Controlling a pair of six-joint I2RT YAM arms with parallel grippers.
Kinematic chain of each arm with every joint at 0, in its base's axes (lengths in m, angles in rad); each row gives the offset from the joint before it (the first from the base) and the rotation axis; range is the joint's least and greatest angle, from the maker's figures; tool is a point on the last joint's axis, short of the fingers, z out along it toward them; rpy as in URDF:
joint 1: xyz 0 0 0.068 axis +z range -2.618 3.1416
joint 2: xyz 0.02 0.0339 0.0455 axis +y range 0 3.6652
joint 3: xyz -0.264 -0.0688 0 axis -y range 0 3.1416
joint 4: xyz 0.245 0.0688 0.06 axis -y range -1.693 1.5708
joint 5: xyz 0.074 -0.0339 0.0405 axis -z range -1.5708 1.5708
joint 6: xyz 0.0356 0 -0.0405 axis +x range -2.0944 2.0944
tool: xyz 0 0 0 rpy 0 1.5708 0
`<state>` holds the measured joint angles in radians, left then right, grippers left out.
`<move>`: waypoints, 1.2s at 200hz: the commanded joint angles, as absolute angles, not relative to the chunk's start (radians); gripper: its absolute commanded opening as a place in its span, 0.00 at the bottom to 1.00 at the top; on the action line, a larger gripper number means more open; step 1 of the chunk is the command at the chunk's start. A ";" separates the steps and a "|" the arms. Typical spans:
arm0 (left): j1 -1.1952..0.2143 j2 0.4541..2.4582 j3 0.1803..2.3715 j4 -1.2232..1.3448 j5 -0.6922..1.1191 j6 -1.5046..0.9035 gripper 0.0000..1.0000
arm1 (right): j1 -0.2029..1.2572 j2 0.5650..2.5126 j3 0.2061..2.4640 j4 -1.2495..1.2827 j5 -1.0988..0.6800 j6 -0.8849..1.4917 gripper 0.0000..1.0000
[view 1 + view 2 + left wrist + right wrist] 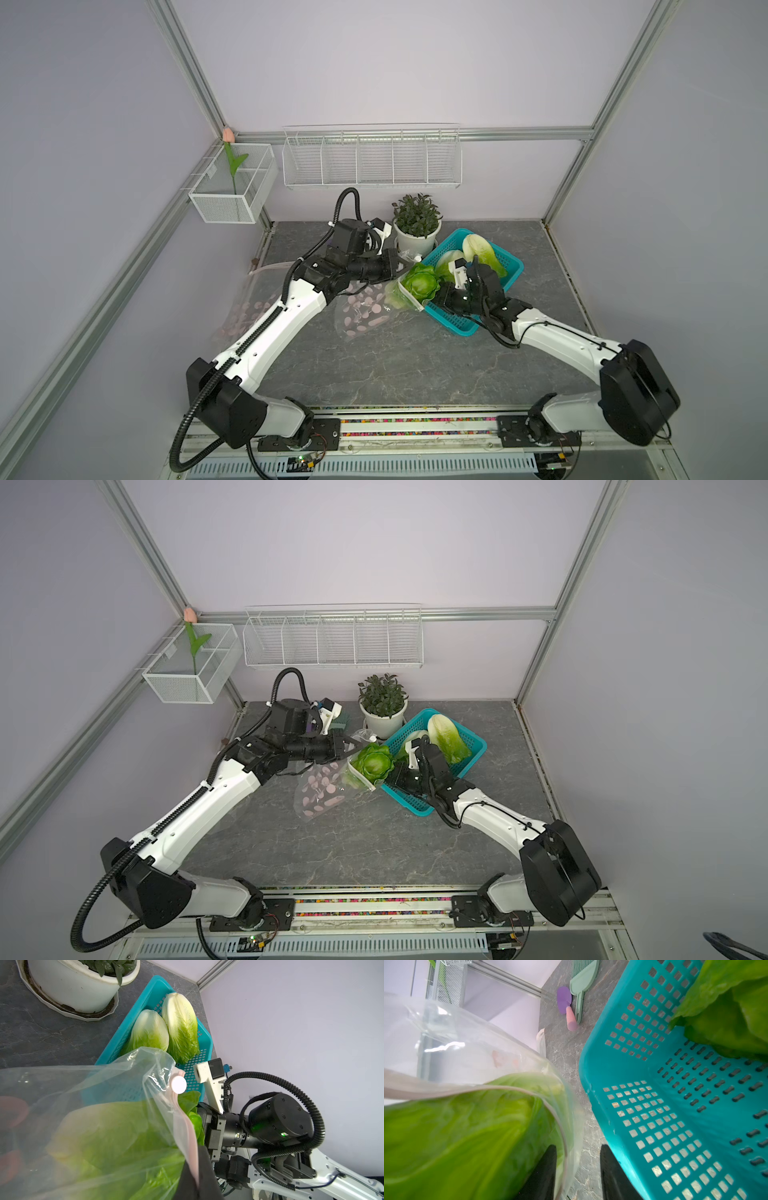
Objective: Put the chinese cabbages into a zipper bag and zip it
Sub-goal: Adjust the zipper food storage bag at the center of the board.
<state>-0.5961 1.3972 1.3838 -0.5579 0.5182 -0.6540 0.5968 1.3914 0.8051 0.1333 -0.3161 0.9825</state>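
Fingers apart, zipper bag rim between

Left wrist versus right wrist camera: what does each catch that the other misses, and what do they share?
Only the left wrist view shows the white plant pot, the bag's white zipper slider and the right arm. Only the right wrist view shows the purple scoop, the light-green hand brush and the right gripper, jaws apart. Both show the zipper bag holding one chinese cabbage, and the teal basket.
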 commanded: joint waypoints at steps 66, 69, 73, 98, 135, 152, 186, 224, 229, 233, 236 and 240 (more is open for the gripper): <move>-0.554 1.356 1.452 -0.714 0.408 -0.571 0.00 | 0.650 1.362 0.930 0.020 -0.257 0.894 0.09; -0.553 1.350 1.454 -0.735 0.376 -0.561 0.00 | 0.656 1.353 0.945 -0.018 -0.242 0.873 0.09; -0.549 1.341 1.451 -0.757 0.338 -0.544 0.00 | 0.664 1.342 0.960 -0.066 -0.224 0.848 0.09; -0.504 1.296 1.406 -0.769 0.317 -0.547 0.00 | 0.689 1.299 1.027 -0.205 -0.175 0.782 0.07; -0.470 1.254 1.392 -0.727 0.338 -0.584 0.00 | 0.755 1.326 1.167 -0.270 -0.151 0.749 0.07; -0.414 1.226 1.413 -0.744 0.341 -0.595 0.00 | 0.773 1.375 1.268 -0.357 -0.132 0.712 0.07; -0.362 1.186 1.441 -0.756 0.386 -0.620 0.00 | 0.788 1.434 1.346 -0.308 -0.192 0.737 0.09; -0.363 1.166 1.584 -0.930 0.285 -0.536 0.00 | 0.826 1.574 1.494 -0.281 -0.268 0.761 0.12; -0.363 1.168 1.597 -0.941 0.282 -0.529 0.00 | 0.822 1.581 1.491 -0.269 -0.274 0.772 0.12; -0.363 1.170 1.599 -0.942 0.287 -0.525 0.00 | 0.818 1.584 1.486 -0.261 -0.277 0.781 0.12; -0.365 1.173 1.597 -0.941 0.293 -0.524 0.00 | 0.816 1.586 1.478 -0.253 -0.279 0.789 0.12; -0.367 1.177 1.591 -0.936 0.302 -0.524 0.00 | 0.809 1.585 1.464 -0.237 -0.280 0.800 0.11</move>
